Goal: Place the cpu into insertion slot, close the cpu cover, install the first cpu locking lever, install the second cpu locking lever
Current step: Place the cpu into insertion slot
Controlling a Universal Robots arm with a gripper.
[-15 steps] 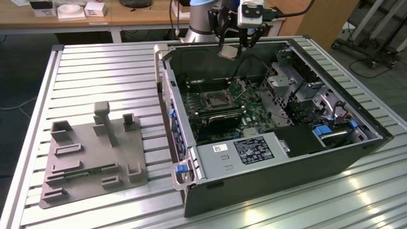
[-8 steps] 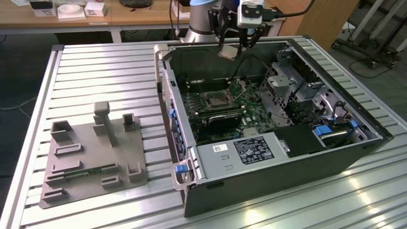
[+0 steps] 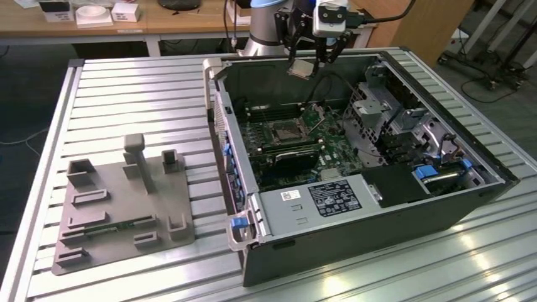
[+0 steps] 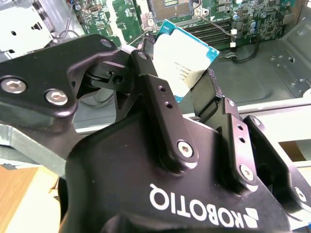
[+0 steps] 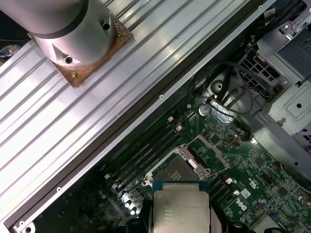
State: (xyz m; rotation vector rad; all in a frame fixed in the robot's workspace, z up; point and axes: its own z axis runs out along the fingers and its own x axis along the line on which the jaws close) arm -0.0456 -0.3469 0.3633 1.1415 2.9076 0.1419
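Gripping the cpu [image 3: 300, 68] by its edges, the gripper [image 3: 305, 60] is hovering at the top centre of the exterior view, closed on it, well above the slot [image 3: 285, 132] at mid-frame.

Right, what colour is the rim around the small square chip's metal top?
Teal, framing the small flat square silver-grey chip; clearest in second wrist view.

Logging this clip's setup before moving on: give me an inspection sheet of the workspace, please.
Surface: slatted metal table, bearing an open computer case.
Job's things: cpu held above the case; insertion slot empty.
Clutter: grey fixture tray on the table.
Grippers: gripper shut on the cpu.
Cables: black cable at the arm's wrist.
Surroundings: wooden desk with white boxes behind.
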